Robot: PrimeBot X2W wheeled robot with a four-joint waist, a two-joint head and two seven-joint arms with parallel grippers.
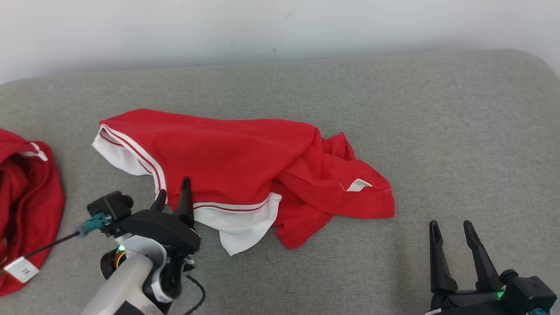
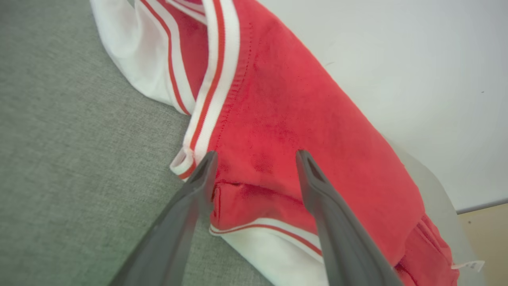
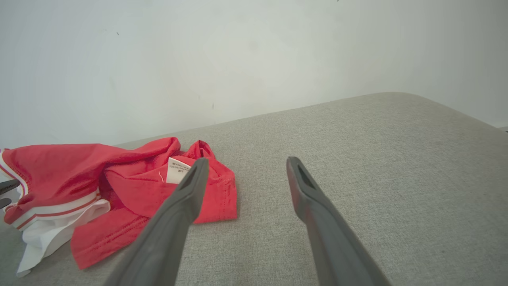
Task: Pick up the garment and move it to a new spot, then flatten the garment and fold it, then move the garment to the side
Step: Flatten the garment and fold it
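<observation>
Red knit garment with white striped trim (image 1: 227, 166) lies crumpled near the middle of the grey fabric-covered table (image 1: 437, 131), closer to the left, not flat and not folded.

Long axis runs left to right in the head view, sloping a bit toward the robot at the right. The white-banded opening points left. The bunched end with the small white sewn-in label (image 1: 358, 185) points right.

Left hand (image 1: 173, 192): fingers apart, straddling the near striped edge, clamped on nothing. In the left wrist view the tips sit over the red cloth just beside the white trim. I can't tell if they touch it.

Right hand (image 1: 450, 227): fingers apart, empty, low at the near right, well apart from the garment.

Risks, as I judge them:
- The left hand could pinch one layer or only the trim, so the cloth peels open or slips out on lift.
- The right end is doubled over, so creases get trapped if pressed flat as is.
- A second red crumpled garment sits at the far left. A sideways drag could overlap or snag it.
- The left arm's dangling black cable (image 1: 43, 249) could catch cloth.
</observation>
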